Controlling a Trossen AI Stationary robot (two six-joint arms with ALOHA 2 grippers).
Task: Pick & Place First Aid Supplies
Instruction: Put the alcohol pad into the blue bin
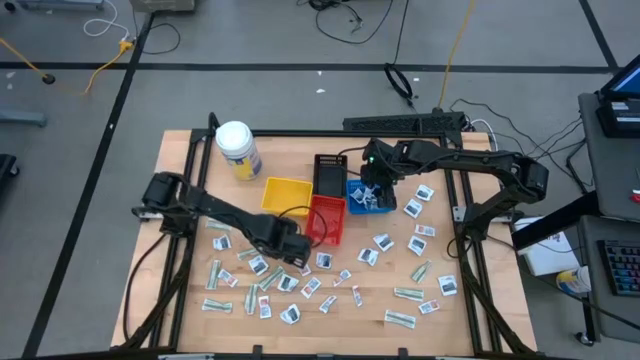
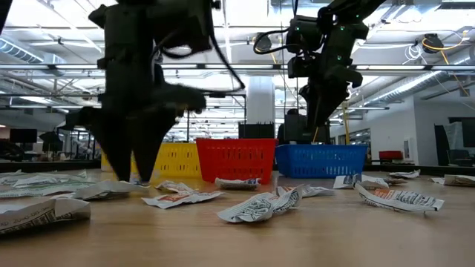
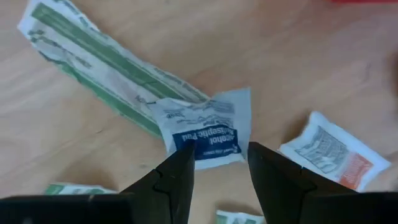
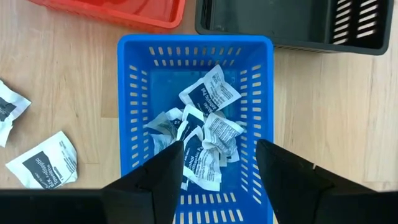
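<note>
The left claw (image 3: 219, 163) hangs low over the wooden bench (image 1: 180, 160), in the lower middle of the overhead picture just below the red tray (image 1: 326, 218). Its two dark fingers stand apart with nothing between them, their tips on either side of the near edge of a white square packet with a blue label (image 3: 205, 132). Whether the tips touch it cannot be told. That packet lies flat, overlapping the end of a long green-striped wrapper (image 3: 99, 65), whose long axis runs slantwise from the upper left of the wrist picture down toward the centre. A white packet with an orange patch (image 3: 333, 154) lies close by at the right.

The right claw (image 4: 219, 163) hovers above the blue tray (image 4: 127, 112), at the upper middle of the overhead picture, beside the black tray (image 4: 280, 25). Its fingers are spread and hold nothing. Inside the blue tray lies a crumpled heap of white packets with dark print (image 4: 202, 134), pointing every which way.

Many more packets (image 1: 300, 285) are scattered across the lower half of the bench in the overhead picture.
</note>
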